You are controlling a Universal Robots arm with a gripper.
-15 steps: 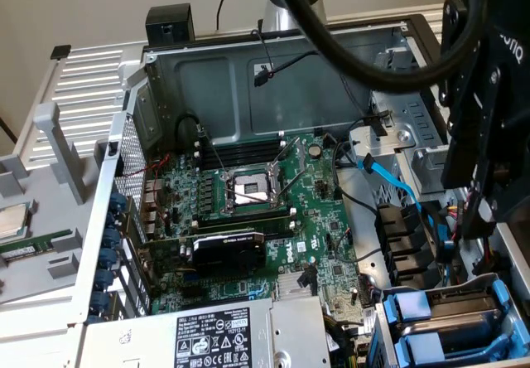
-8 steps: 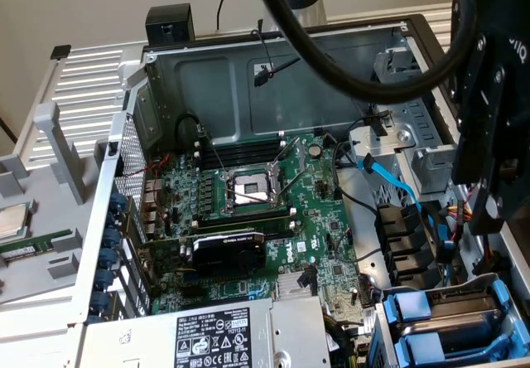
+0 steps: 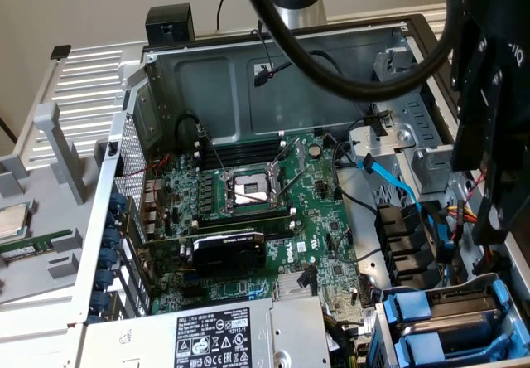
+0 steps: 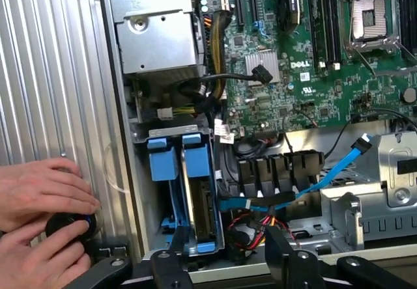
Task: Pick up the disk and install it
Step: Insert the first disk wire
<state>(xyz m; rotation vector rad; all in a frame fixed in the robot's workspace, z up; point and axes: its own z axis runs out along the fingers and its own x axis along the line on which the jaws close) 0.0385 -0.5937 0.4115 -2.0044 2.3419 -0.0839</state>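
Observation:
The disk [image 4: 197,201] stands on edge in the drive bay [image 4: 144,191], a grey metal slab clipped in a blue carrier with two blue tabs [image 4: 176,162] at its end. In the exterior view the same blue carrier tabs [image 3: 416,312] show at the case's near right corner. My gripper [image 4: 228,247] hangs just over that bay with its black fingers [image 4: 281,253] spread wide. One finger is beside the carrier's blue rail, the other over the cable bundle. Nothing is clamped between them. The black gripper body [image 3: 495,144] hangs at the exterior view's right.
A person's two hands [image 4: 39,198] hold a black round knob [image 4: 68,227] on the ribbed grey side panel [image 4: 45,74] next to the bay. The silver power-supply box [image 4: 156,35], blue SATA cables [image 4: 326,178], black connectors [image 4: 273,172] and the green motherboard [image 3: 248,202] crowd the case.

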